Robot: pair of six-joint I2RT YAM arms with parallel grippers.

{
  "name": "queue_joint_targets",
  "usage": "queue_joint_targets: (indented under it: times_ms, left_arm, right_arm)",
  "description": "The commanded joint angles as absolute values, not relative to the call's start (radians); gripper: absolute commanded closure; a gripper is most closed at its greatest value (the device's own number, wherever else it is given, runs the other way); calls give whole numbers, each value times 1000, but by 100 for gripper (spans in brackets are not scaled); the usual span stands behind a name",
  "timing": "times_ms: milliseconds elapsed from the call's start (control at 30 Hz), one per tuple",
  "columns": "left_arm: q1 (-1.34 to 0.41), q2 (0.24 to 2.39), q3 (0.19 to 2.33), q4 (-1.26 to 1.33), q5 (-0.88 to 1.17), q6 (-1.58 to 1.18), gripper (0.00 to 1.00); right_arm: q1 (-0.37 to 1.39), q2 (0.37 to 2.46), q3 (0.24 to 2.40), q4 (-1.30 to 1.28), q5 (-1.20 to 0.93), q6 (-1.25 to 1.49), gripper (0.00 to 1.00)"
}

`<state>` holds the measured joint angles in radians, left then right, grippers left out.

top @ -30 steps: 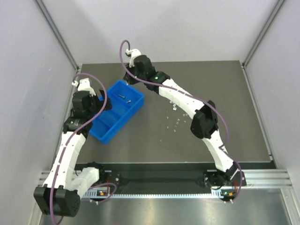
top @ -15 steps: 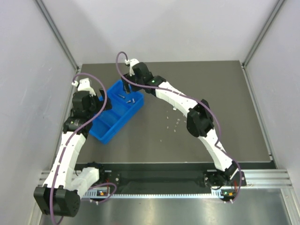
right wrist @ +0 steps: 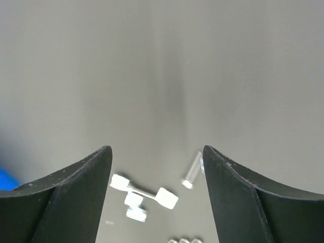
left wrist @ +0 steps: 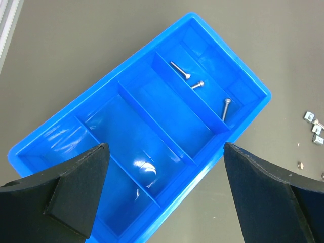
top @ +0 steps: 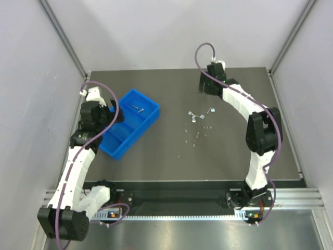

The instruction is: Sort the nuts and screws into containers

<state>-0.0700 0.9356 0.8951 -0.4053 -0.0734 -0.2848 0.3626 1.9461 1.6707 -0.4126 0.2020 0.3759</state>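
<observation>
The right gripper (top: 205, 89) is being held right of the blue tray (top: 121, 150), jaws apart, near a loose screw (right wrist: 192, 171), likely for picking. The left gripper's (left wrist: 164, 147) jaws are being held wide.

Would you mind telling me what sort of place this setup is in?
Probably a lab robot test cell: a left arm and right arm on a metal rail, plain grey panels enclosing a dark table, and a blue tray beside loose hardware.
</observation>
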Motion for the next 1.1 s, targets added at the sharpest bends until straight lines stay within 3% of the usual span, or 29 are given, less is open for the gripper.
queue_joint_targets:
  times_ms: [0,267,1067]
  left_arm:
    - [-67,927,896,-388,-90,-278,1]
    - [-67,927,896,-390,-92,-279,1]
    - [-67,925,894,-390,-101,-278,1]
  right_arm:
    - [396,1942,1574,-407,235,448,28]
    - [373,2002,1512,-373,229,494,42]
    - [350,2088,1497,-451,275,531,54]
